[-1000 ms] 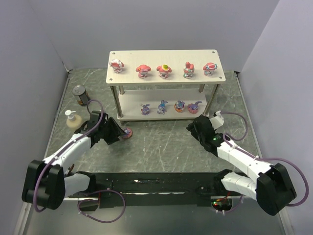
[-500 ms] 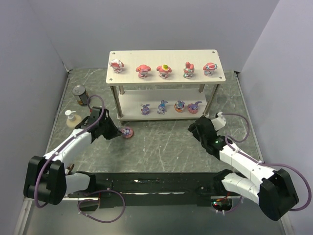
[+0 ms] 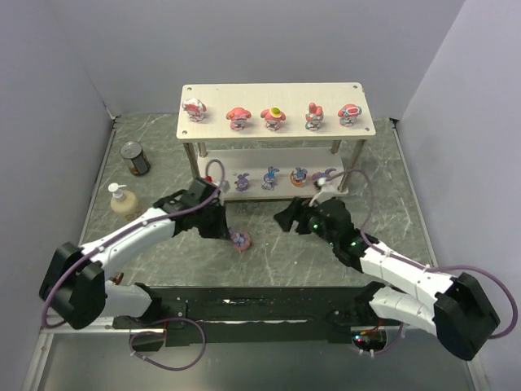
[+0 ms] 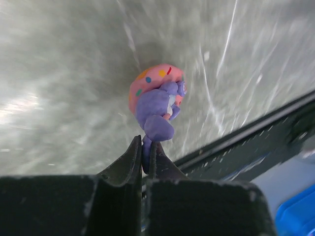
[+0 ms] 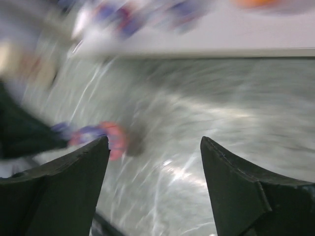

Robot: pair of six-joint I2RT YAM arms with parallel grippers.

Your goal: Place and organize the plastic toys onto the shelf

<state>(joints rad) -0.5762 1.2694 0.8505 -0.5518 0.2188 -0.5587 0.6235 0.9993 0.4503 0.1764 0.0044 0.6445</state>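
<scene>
left gripper [image 4: 146,147] pinched shut on toy [image 4: 155,105] by ear, low over table [image 3: 269,248] before shelf [image 3: 260,91]. right gripper [image 5: 155,152] wide, empty. i judge toy light, hard, slick; ear grip may pivot.

Glossy plastic toy [image 4: 155,105], pale wood-grain shelf [image 3: 252,93]

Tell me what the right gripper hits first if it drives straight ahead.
Probably the bare table between the right gripper's open jaws, not a toy: the purple rabbit-eared toy pinched by the left gripper sits left of that line. Blur leaves depth unsure.
</scene>
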